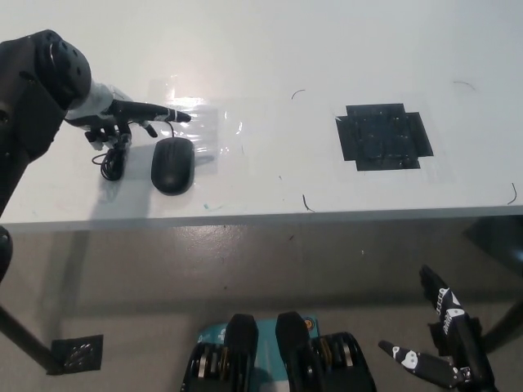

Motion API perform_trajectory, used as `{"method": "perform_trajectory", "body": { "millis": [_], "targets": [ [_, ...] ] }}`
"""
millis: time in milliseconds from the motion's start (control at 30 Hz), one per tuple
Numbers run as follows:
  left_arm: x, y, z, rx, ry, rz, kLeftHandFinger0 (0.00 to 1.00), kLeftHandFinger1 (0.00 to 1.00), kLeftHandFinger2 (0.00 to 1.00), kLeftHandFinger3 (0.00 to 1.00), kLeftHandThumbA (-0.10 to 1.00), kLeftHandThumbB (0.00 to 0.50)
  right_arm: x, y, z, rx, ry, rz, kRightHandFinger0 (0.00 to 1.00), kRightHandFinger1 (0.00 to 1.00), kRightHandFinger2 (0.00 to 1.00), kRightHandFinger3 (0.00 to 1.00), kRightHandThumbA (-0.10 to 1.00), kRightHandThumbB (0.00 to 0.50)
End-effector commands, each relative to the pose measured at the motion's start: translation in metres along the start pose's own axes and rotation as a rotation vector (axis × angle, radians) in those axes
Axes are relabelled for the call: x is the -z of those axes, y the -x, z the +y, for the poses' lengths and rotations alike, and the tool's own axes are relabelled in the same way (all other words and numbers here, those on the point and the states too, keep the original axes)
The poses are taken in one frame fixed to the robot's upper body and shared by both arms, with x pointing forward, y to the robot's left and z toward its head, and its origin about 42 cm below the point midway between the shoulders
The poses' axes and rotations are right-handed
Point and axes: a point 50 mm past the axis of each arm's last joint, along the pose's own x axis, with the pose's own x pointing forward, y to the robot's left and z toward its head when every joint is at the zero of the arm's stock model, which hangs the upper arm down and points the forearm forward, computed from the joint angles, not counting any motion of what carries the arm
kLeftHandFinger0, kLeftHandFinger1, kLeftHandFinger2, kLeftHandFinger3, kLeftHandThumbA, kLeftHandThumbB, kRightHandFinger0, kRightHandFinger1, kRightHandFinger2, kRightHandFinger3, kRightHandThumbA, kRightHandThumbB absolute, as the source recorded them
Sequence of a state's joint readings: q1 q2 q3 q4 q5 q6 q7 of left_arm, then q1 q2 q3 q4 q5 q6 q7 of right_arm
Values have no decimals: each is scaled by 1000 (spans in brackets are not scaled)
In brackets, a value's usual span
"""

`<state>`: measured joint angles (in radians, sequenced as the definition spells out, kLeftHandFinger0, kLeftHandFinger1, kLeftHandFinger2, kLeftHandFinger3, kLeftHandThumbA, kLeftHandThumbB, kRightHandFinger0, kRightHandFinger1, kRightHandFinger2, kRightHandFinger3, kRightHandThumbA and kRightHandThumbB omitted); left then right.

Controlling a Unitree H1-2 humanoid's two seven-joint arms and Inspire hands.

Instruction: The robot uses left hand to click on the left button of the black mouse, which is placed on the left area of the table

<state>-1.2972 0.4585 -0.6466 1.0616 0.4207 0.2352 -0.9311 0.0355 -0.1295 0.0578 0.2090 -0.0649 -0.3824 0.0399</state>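
Note:
A black mouse [172,164] lies on the left part of the white table [270,49], its cable [109,162] coiled to its left. My left hand [122,118] hovers just behind the mouse, one finger stretched out to the right past the mouse's far end, the other fingers curled under. It holds nothing and does not touch the mouse. My right hand [445,343] rests low at the bottom right, below the table's front edge, fingers apart.
A black tape patch [383,135] marks the table's right half. A shiny clear film [200,126] lies behind the mouse. The table's front edge [270,216] runs across the middle of the picture, floor below it.

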Motion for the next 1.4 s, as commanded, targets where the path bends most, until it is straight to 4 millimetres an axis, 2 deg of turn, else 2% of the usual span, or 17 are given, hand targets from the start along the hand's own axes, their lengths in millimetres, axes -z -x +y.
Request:
{"method": "perform_trajectory", "body": {
  "millis": [0, 33, 100, 133, 167, 200, 233, 267, 300, 400, 633, 800, 867, 933, 1000, 1300, 1367],
  "targets": [
    [-16, 17, 18, -36, -40, -27, 0, 0, 91, 955, 1000, 205, -8, -3, -3, 5, -3, -47, 1000, 1000, 1000, 1000, 1000, 106],
    [-16, 15, 17, -34, -45, -23, 0, 0, 87, 824, 1000, 217, -8, -3, -3, 4, -2, -48, 1000, 1000, 1000, 1000, 1000, 105],
    [-16, 12, 14, -50, -75, -12, 0, 8, 164, 875, 1000, 227, -8, -3, -4, 1, -1, -48, 1000, 1000, 1000, 1000, 1000, 105],
    [-17, 13, 15, -56, -81, -14, 0, 20, 214, 1000, 1000, 225, -9, -4, -4, 1, 0, -51, 1000, 1000, 1000, 1000, 1000, 105],
    [-17, 15, 15, -58, -80, -16, 0, 34, 256, 1000, 1000, 220, -10, -5, -4, 2, 0, -55, 1000, 1000, 1000, 1000, 1000, 106],
    [-18, 13, 13, -51, -72, -17, 0, 16, 245, 891, 1000, 226, -10, -5, -4, 2, 1, -53, 1000, 1000, 1000, 1000, 1000, 113],
    [-18, 12, 13, -46, -67, -17, 0, 3, 248, 848, 1000, 225, -10, -5, -4, 1, 2, -51, 1000, 1000, 1000, 1000, 1000, 114],
    [-18, 11, 13, -39, -70, -17, 0, 0, 215, 864, 1000, 220, -10, -5, -4, 0, 2, -51, 1000, 1000, 1000, 1000, 1000, 115],
    [-18, 11, 12, -37, -71, -18, 0, 0, 223, 1000, 1000, 217, -10, -5, -4, -1, -1, -53, 1000, 1000, 1000, 1000, 1000, 109],
    [-19, 13, 13, -39, -71, -30, 0, 0, 146, 1000, 1000, 210, -10, -5, -4, -2, -2, -50, 1000, 1000, 1000, 1000, 1000, 109],
    [-22, 13, 13, -41, -58, -30, 0, 0, 113, 1000, 1000, 207, -10, -6, -4, -6, -2, -52, 1000, 1000, 1000, 1000, 1000, 130],
    [-20, 10, 13, -35, -53, -9, 0, 0, 224, 1000, 1000, 214, -11, -7, -4, -4, 1, -50, 1000, 1000, 1000, 1000, 1000, 128],
    [-20, 8, 12, -29, -65, -3, 0, 0, 187, 843, 1000, 230, -11, -7, -4, -3, -1, -48, 1000, 1000, 1000, 1000, 1000, 135],
    [-20, 8, 10, -33, -81, -16, 0, 0, 159, 942, 1000, 219, -11, -6, -4, -4, 1, -45, 1000, 1000, 1000, 1000, 1000, 132],
    [-21, 6, 9, -32, -74, -16, 0, 0, 230, 1000, 1000, 222, -11, -6, -4, -5, 1, -46, 1000, 1000, 1000, 1000, 1000, 129],
    [-18, -11, -8, 2, -90, -22, 0, 0, 155, 1000, 1000, 228, -12, -8, -3, -14, 1, -49, 1000, 1000, 1000, 1000, 1000, 130],
    [-14, -16, -13, -2, -107, -16, 0, 24, 298, 1000, 1000, 245, -12, -9, -2, -15, -3, -48, 1000, 1000, 1000, 1000, 1000, 133]
  ]
}}
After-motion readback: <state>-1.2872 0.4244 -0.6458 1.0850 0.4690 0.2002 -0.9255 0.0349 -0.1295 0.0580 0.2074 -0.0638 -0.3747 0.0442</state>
